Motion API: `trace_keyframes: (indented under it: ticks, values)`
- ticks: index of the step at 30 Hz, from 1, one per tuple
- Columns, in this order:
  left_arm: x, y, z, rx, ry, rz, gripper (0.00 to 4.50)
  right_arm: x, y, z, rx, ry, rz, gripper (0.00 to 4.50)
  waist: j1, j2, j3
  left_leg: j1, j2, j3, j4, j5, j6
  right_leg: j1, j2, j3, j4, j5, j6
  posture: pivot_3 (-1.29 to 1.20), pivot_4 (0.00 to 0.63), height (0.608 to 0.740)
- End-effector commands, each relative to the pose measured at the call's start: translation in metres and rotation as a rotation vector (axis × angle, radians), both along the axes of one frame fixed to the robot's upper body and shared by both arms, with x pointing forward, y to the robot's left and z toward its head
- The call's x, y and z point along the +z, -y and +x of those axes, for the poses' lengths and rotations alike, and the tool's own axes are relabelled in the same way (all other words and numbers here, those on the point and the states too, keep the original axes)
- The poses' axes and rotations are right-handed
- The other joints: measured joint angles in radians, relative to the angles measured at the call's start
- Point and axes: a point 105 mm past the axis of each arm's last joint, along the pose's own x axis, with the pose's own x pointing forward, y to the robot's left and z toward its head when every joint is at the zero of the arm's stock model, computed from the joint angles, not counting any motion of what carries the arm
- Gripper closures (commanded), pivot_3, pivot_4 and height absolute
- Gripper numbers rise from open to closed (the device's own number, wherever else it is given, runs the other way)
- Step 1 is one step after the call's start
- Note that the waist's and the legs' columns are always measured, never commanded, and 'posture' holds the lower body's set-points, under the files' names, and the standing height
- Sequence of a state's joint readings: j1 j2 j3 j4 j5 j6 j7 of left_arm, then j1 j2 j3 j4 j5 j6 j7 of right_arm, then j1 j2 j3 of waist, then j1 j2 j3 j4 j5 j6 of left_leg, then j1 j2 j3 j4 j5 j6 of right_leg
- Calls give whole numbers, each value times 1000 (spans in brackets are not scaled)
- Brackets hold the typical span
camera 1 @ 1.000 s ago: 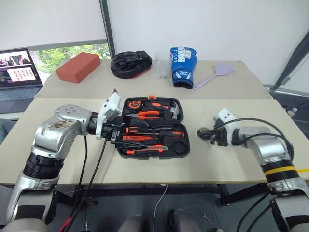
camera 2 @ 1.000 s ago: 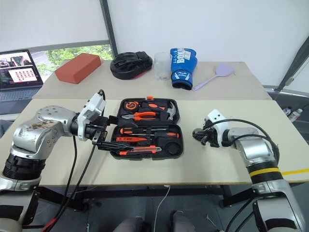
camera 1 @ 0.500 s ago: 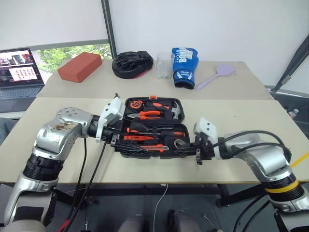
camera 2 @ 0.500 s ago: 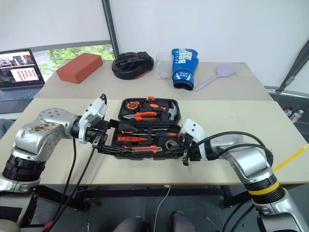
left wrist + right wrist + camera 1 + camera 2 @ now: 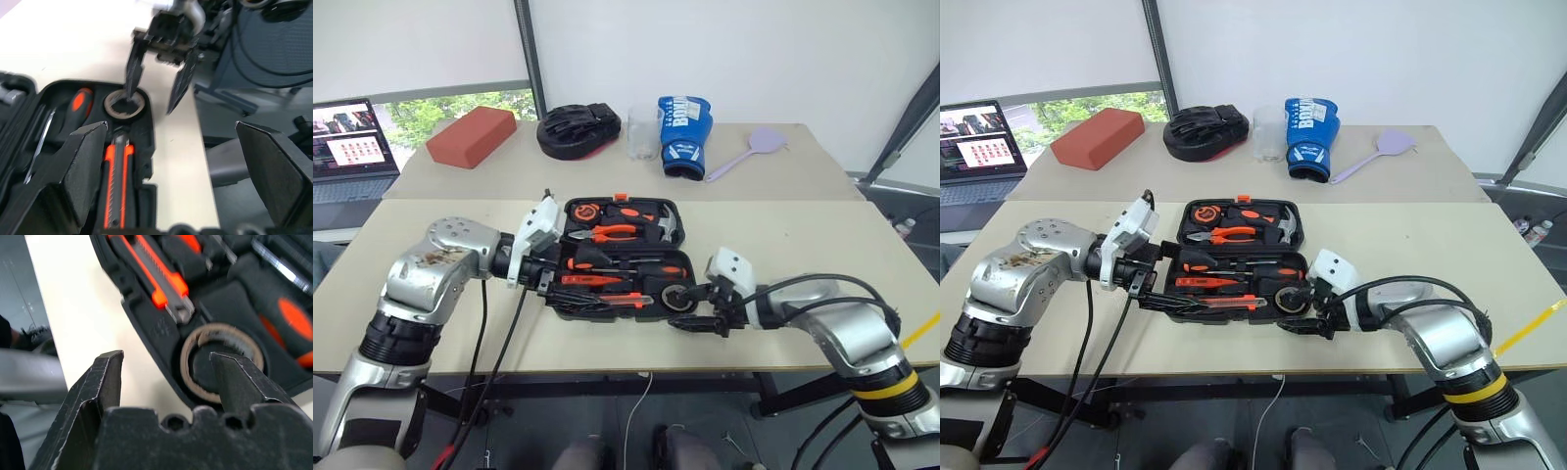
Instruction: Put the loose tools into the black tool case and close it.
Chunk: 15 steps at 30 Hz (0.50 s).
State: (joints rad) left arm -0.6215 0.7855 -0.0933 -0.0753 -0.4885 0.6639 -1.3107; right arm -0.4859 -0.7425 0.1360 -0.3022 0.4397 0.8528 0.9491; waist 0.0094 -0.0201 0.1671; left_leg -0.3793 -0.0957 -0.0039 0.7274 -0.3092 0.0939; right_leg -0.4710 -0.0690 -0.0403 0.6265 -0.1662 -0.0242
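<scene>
The black tool case (image 5: 576, 307) lies open on the near table, its lid half holding pliers (image 5: 615, 232) and a hammer. In the near half lie two black-and-orange screwdrivers (image 5: 641, 270), an orange-and-black utility knife (image 5: 612, 301) and the tape roll (image 5: 679, 298) in the round slot at the near right corner. My right gripper (image 5: 694, 309) is open at that corner: one finger (image 5: 239, 382) reaches into the roll's hole, the other stands outside the case wall. My left gripper (image 5: 550, 277) is wide open against the case's left end, gripping nothing.
On the far table stand a red brick (image 5: 470, 135), a black mitt (image 5: 578, 129), a clear cup (image 5: 643, 132), a blue boxing glove (image 5: 683, 134) and a lilac spatula (image 5: 749, 152). A laptop (image 5: 352, 137) sits at the far left. Bare tabletop lies right of the case.
My right gripper came in from the right with the tape roll to the case's near right corner, then opened; the roll now lies in its slot. The left gripper sank slightly.
</scene>
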Motion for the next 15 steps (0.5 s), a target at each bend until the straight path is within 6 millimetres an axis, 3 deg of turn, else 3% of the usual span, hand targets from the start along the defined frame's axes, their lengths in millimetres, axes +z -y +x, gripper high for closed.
trace_keyframes:
  ticks: [1,2,4,8,12,15]
  values:
    - [-6,-46,26,279,55,-5,533,20,22,16,-98,63,29,2338,0,0,0,0,0,0,0,0,0,0,0,0,0,0,0,0,150,740]
    - [-11,-59,32,350,51,-4,594,20,28,21,-125,77,19,2454,2,0,0,0,0,0,0,0,0,0,0,0,0,0,0,0,150,740]
    - [-22,-84,36,454,55,27,1326,22,39,33,-181,97,16,3216,2,0,0,1,0,0,-1,0,-1,0,0,0,0,0,0,0,150,740]
    - [-40,-102,40,514,85,100,2818,19,49,53,-203,141,-9,4500,2,0,0,1,0,1,-1,0,-1,0,0,0,0,0,0,0,150,740]
    - [-49,-97,45,497,113,131,4257,14,42,65,-115,226,-33,4500,5,0,0,0,0,1,-1,0,-1,0,-1,-1,-1,0,0,0,150,740]
    - [-54,-86,47,462,101,132,4446,1,36,73,-73,244,-90,4500,3,0,0,0,0,1,-1,0,-1,0,-1,-1,0,0,0,0,150,740]
